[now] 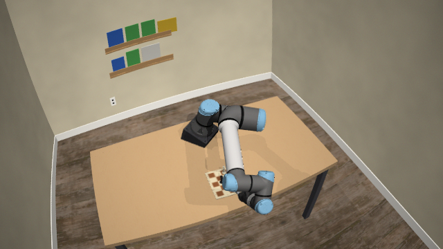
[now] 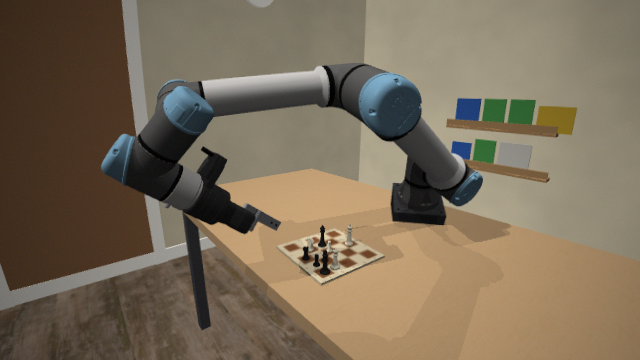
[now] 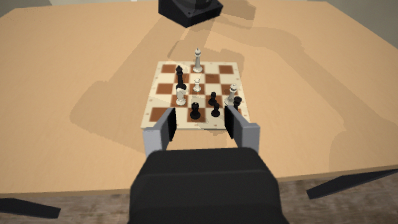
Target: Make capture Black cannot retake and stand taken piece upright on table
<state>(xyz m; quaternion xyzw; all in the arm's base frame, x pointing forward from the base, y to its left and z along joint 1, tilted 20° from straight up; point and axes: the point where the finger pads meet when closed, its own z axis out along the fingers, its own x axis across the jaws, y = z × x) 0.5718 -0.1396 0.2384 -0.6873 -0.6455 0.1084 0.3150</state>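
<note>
A small chessboard [image 3: 164, 89] [image 2: 370, 254] [image 1: 212, 176] lies on the table near its front edge. Several black and white pieces stand upright on it. In the wrist view a tall white piece [image 3: 198, 60] [image 2: 349, 234] stands at the far edge, with a tall black piece [image 3: 179, 77] [image 2: 322, 235] just left of it. A black pawn [image 3: 195, 110] stands in the near row, and a white piece [image 3: 232, 94] with a black piece [image 3: 237, 103] beside it stands at the right edge. My gripper [image 3: 200, 116] [image 2: 268, 223] is open and empty. It hangs tilted just off the board's near edge, above the table's edge, and points toward the board.
The wooden table [image 1: 138, 180] [image 2: 500, 300] [image 3: 75, 60] carries the robot's black base [image 1: 199, 133] [image 2: 419, 210] [image 3: 190, 10] beyond the board. The arm arches over the board and hides part of it in the top view. The table's front edge and the floor lie right under the wrist.
</note>
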